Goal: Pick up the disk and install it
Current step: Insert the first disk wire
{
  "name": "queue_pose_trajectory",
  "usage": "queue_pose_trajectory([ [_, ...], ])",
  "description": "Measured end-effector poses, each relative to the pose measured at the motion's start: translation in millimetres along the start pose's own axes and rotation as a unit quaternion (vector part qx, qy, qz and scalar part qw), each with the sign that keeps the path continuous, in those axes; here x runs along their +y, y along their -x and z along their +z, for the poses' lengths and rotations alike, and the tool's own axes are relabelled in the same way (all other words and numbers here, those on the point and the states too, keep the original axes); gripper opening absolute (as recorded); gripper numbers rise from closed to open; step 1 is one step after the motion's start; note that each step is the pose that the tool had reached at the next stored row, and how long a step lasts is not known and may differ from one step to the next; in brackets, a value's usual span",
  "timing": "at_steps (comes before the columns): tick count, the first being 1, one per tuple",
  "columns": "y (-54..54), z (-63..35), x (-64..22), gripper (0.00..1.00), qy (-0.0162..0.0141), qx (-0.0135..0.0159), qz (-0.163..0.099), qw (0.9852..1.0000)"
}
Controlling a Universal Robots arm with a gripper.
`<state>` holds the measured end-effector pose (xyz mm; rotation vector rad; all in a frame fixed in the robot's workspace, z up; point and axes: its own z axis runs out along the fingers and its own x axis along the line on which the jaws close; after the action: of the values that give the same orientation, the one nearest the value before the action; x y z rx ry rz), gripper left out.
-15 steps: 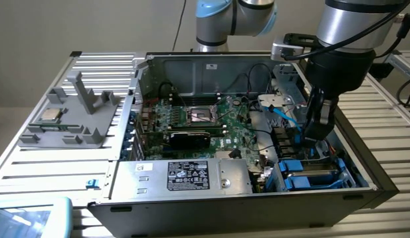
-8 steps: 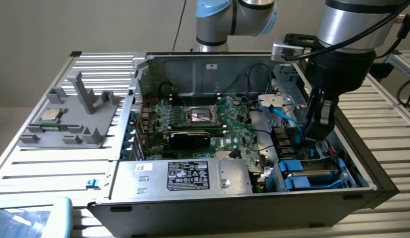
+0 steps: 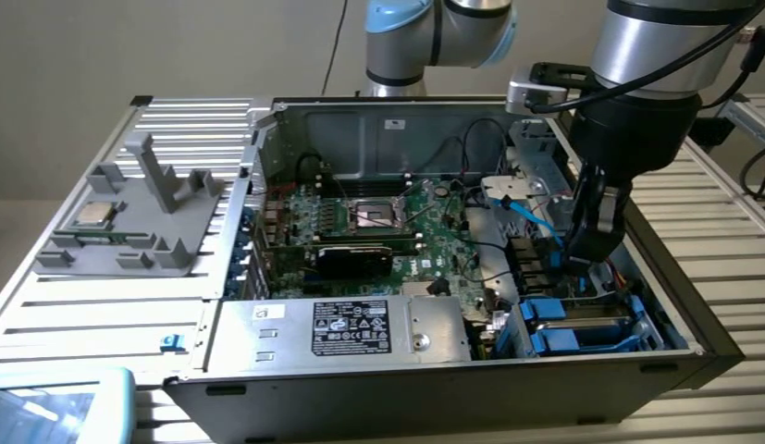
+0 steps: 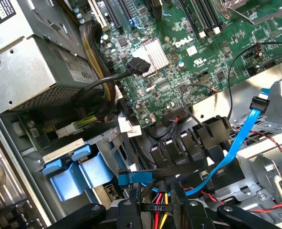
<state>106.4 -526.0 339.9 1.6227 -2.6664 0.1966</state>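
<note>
Sitting in the front corner of the case (image 3: 419,384), on the exterior view's right, is the disk (image 3: 588,326). Power supply (image 3: 345,328) just beside it. Blue cable (image 3: 530,215) and red-yellow wires (image 4: 159,217) crowd the space above. Gripper (image 3: 589,254) hovers near, over the disk; cannot tell its grip.

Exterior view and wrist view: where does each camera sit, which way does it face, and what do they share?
Exterior view: off the arm, raised, looking down into the open black computer case; silver robot arm and black gripper show.
Wrist view: on the wrist, close over the case's inside, facing the green motherboard; the gripper shows.
Shared: motherboard, light-blue flat cable, silver power-supply box.
</note>
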Motion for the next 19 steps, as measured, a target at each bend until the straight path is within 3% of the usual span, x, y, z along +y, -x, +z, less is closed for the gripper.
queue_pose_trajectory([
  [8,0.0,0.0,0.0,0.38,0.0,0.0,0.0,1.0],
  [10,0.0,0.0,0.0,0.5,0.0,0.0,0.0,1.0],
  [13,0.1,-2.0,-0.6,0.56,-0.0002,-0.0001,0.0,1.0],
  [19,-1.2,-27.3,-4.6,0.56,-0.0005,-0.0002,0.0,1.0],
])
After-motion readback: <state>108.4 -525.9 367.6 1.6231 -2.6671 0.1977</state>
